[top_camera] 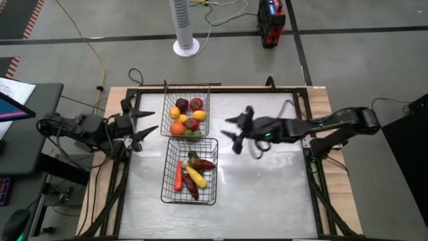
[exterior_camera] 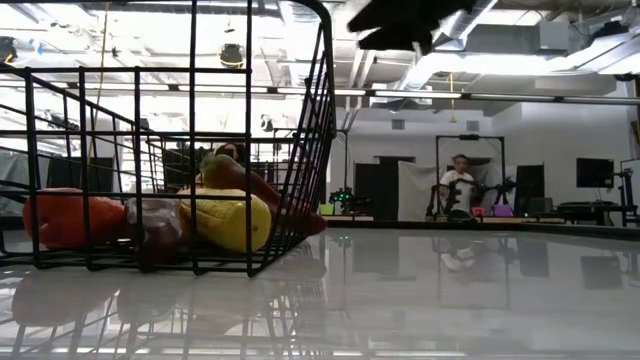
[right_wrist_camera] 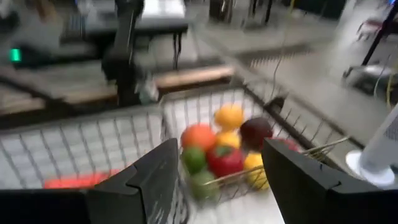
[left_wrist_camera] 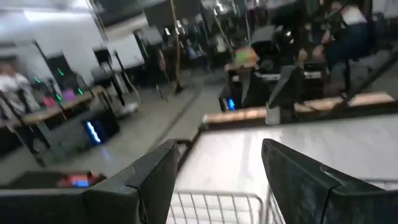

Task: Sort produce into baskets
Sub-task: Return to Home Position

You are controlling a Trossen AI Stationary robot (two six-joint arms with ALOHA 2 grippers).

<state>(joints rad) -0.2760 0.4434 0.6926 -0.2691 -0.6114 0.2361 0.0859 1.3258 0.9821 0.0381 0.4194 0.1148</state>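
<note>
Two wire-mesh baskets stand mid-table. The far basket [top_camera: 186, 115] holds round pieces: red, dark red, orange, yellow, green; it also shows in the right wrist view [right_wrist_camera: 227, 152]. The near basket [top_camera: 190, 171] holds long pieces: orange, yellow, dark red, green; it shows in the low view [exterior_camera: 200, 215]. My left gripper [top_camera: 148, 122] is open and empty, left of the far basket. My right gripper [top_camera: 231, 130] is open and empty, above the table right of the baskets.
Bare table top lies right of the baskets [top_camera: 267, 187] and near the front edge. A white tower fan [top_camera: 184, 27] and a red-black box [top_camera: 271, 23] stand on the floor beyond the far edge. A person [exterior_camera: 460, 185] sits far behind in the room.
</note>
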